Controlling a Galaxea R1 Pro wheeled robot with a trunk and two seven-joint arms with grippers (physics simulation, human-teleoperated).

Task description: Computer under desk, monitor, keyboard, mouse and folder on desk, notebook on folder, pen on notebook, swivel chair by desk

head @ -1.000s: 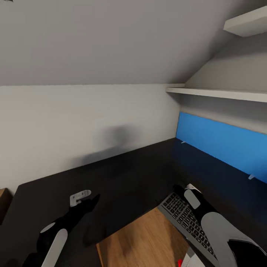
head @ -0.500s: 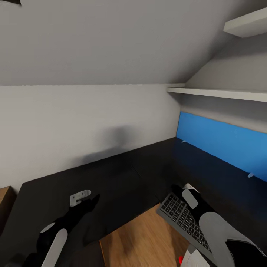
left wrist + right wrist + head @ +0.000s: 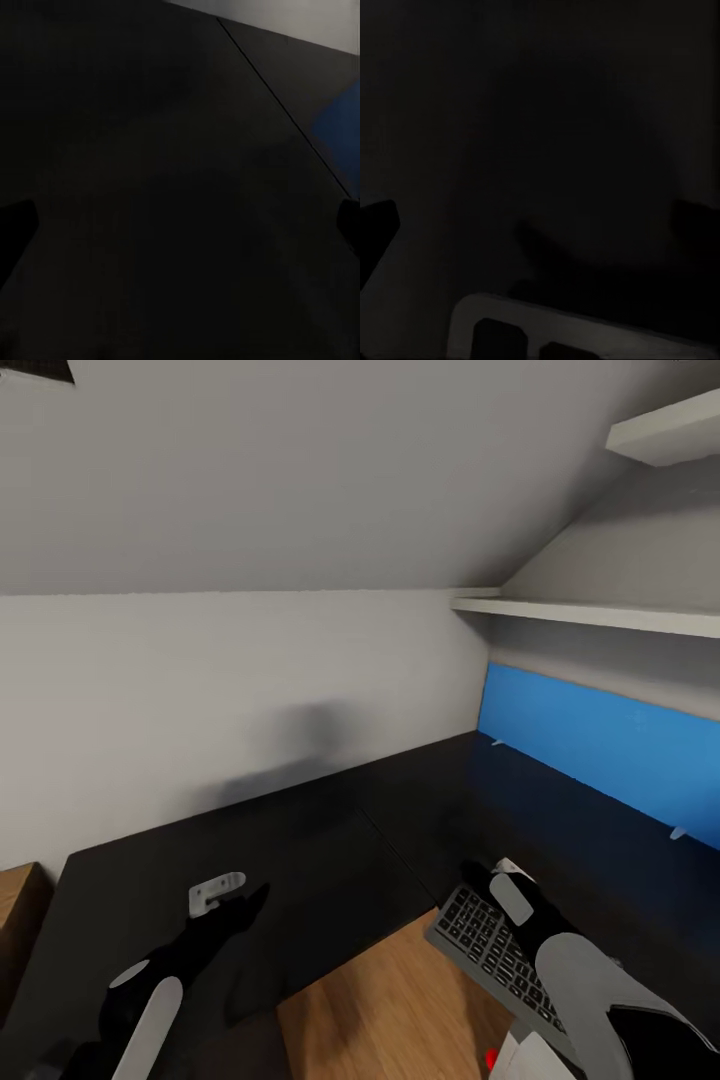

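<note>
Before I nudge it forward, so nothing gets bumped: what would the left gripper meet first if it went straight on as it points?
Probably only the desk: the left gripper points low over its bare black top toward the wall. Height above the top is unclear.

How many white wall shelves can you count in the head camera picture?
2. The lower shelf runs along the right wall above the blue panel; the upper shelf sits at the top right corner, cut by the frame. More may lie beyond the frame.

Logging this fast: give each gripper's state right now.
Left gripper: open, holding nothing.
Right gripper: over the keyboard; open or closed cannot be told.
</note>
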